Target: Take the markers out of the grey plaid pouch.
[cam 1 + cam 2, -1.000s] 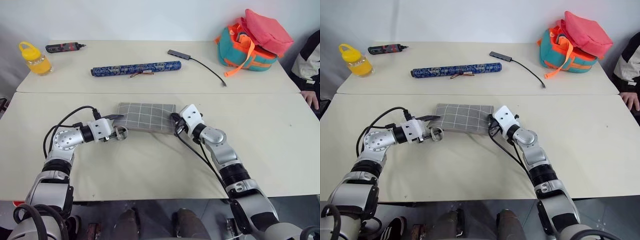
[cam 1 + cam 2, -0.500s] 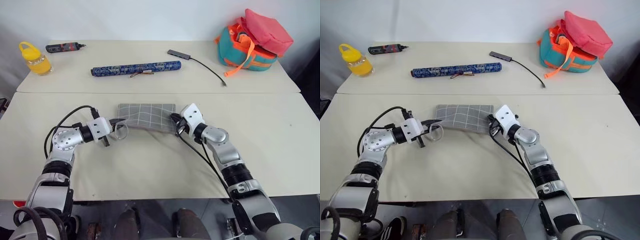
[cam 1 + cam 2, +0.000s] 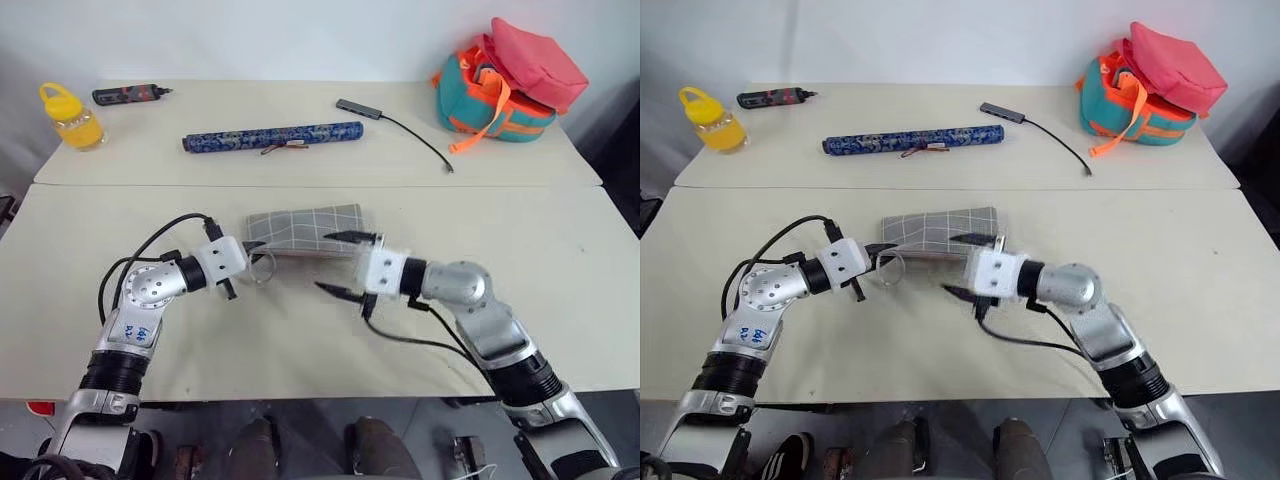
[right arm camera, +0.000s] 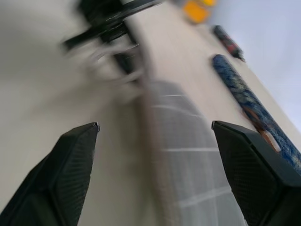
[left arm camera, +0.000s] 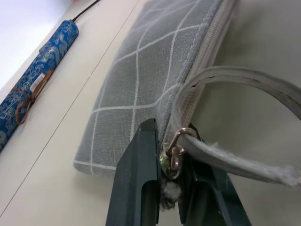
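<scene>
The grey plaid pouch point(image 3: 305, 231) lies flat on the near tabletop point(image 3: 560, 300), a little left of centre, and its long zipper edge looks closed. No markers can be seen anywhere, so presumably they are inside — by that reading the task has hardly begun.

The left end effector point(image 5: 165, 175) is pinched tight on the pouch's left corner, where the metal ring and the white loop point(image 5: 244, 89) join the zipper end. It seems to be anchoring the pouch.

The right end effector point(image 3: 347, 264) has its two black fingers spread wide and holds nothing. It hovers just beside the pouch's right end, on the near side, pointing left along the pouch.

What is left, as far as I can judge, is nearly everything: get the zipper open while the left side holds the pouch steady, reach in, and bring each marker out onto the tabletop. The blue patterned roll point(image 3: 272, 136) lies well apart on the far tabletop — not part of this.
</scene>
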Available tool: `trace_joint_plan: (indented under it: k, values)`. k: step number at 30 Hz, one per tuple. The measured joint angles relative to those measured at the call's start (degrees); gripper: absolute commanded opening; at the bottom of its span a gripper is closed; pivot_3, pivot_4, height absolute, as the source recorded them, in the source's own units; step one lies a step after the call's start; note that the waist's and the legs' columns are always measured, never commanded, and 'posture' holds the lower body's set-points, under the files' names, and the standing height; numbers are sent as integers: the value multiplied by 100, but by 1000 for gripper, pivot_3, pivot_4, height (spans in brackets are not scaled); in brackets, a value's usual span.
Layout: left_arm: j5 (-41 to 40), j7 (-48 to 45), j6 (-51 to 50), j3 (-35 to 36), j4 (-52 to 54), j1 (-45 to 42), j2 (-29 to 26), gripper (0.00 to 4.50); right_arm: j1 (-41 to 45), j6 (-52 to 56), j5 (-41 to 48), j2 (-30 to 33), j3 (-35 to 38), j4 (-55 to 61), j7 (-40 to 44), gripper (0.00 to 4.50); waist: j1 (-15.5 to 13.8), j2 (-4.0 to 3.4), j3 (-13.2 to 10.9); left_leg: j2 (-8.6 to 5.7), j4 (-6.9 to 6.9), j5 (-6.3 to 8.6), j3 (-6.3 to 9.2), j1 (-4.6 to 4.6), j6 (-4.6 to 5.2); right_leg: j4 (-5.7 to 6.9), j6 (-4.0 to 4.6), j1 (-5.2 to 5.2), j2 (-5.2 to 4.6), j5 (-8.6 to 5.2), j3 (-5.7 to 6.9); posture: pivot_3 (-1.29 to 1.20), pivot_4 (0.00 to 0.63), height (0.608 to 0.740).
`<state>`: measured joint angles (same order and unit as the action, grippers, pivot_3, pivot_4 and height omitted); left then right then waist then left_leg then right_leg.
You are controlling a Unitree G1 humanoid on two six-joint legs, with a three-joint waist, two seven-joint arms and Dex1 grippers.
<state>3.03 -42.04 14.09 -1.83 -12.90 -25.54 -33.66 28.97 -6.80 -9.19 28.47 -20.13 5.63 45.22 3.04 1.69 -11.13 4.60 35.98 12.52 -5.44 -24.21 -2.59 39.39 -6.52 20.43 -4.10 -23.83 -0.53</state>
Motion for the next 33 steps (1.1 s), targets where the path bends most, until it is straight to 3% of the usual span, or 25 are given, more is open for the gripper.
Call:
trace_joint_plan:
  k: [4, 9, 10, 14, 22, 28, 33]
  values:
    - [-201, -170, -669, -2, 678, 167, -25, 104, 202, -643, -1015, 55, -121, -791, -785, 4055, 9, 1, -1, 1, 3, -2, -4, 2, -4, 0, 0, 2, 2, 0, -10, 0, 150, 740]
    - [-529, -283, -1371, 8, 1242, 243, -30, 104, 567, -1080, -1618, 119, -96, -1300, -1351, 4055, 1, 1, -1, 4, 1, -2, -2, 3, -9, -1, 1, 2, 7, 0, -11, 0, 150, 740]
    - [-594, -298, -1488, 14, 1298, 243, -30, 104, 571, -1118, -1676, 122, -108, -1361, -1384, 3877, 1, 1, -1, 3, 0, -2, -2, 3, -9, -1, 1, 2, 6, 0, -12, 0, 150, 740]
    - [-733, -392, -1712, 33, 1415, 258, -37, 104, 569, -1159, -1614, 76, -111, -1508, -1384, 2803, 8, 2, -1, 4, 1, -2, -2, 3, -9, -2, 1, 2, 9, 0, -15, 0, 150, 740]
    - [-1091, -385, -1786, 209, 1440, 368, 69, 104, 682, -1134, -1513, -25, 15, -1543, -1451, 22, 1, 2, -1, 7, 2, -1, 1, 4, -9, -2, 1, 1, 7, 0, -17, 0, 150, 740]
    - [-1410, -270, -1776, 454, 1427, 404, 141, 2011, 741, -1012, -1198, -47, 222, -1689, -1449, 0, 4, 2, -1, 6, 2, -1, 3, 4, -9, -2, 1, 1, 8, 0, -17, 0, 150, 740]
    - [-1293, -105, -1233, 551, 1356, 437, 137, 2011, 767, -1031, -870, -19, 457, -1871, -1354, 0, 8, 2, -1, 6, 2, -1, 2, 4, -8, -2, 1, 1, 8, 0, -17, 0, 150, 740]
